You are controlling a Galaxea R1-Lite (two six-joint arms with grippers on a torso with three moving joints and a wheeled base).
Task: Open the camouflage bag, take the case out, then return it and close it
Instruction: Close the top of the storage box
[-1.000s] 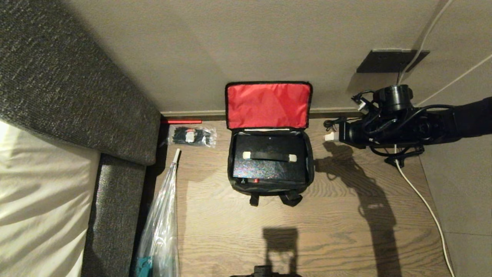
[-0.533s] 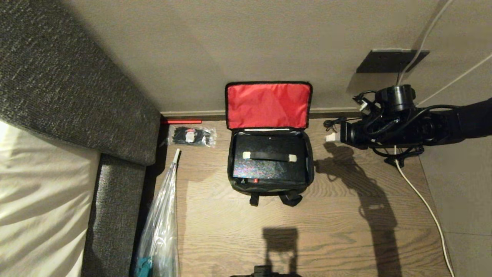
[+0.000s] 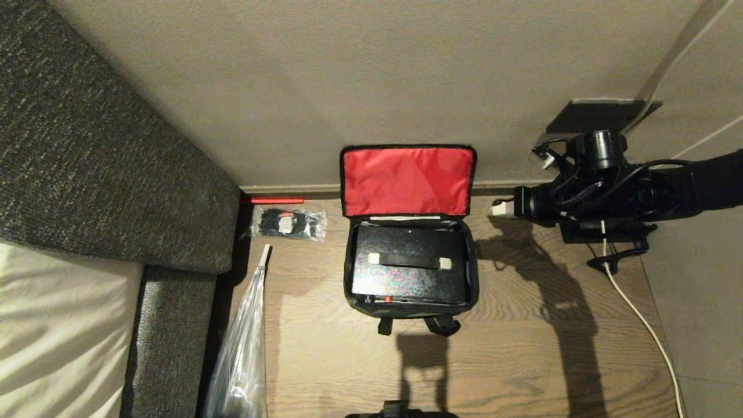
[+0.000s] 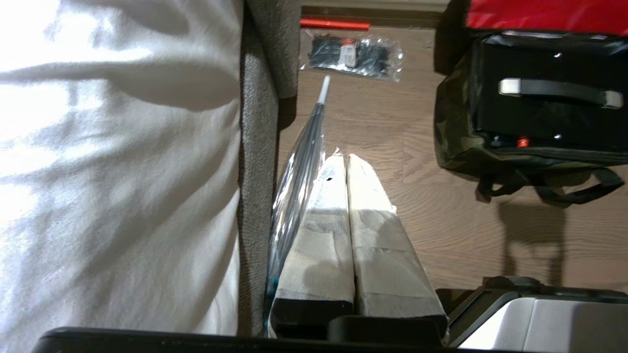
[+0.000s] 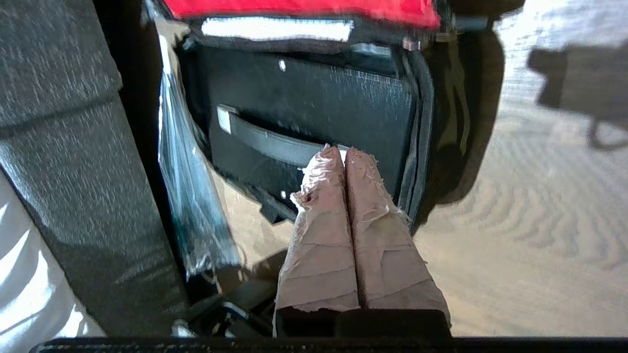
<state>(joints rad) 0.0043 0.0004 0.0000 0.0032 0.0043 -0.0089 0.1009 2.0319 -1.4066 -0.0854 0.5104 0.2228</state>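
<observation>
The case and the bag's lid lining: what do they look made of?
The case looks like rigid plastic or board with a fine speckled black finish that glints; its handle has pale metal-looking ends. The lid lining looks like thin woven synthetic, matte red with soft creases.

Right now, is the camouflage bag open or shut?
Open: the camouflage bag has its red-lined lid folded back, the case visible inside.

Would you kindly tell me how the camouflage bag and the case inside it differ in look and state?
The camouflage bag is soft fabric; the case is a rigid box. The bag stands open, its red-lined lid upright against the wall; the case is shut, handle flat on top. Bag encloses case. Both are dark and boxy.
</observation>
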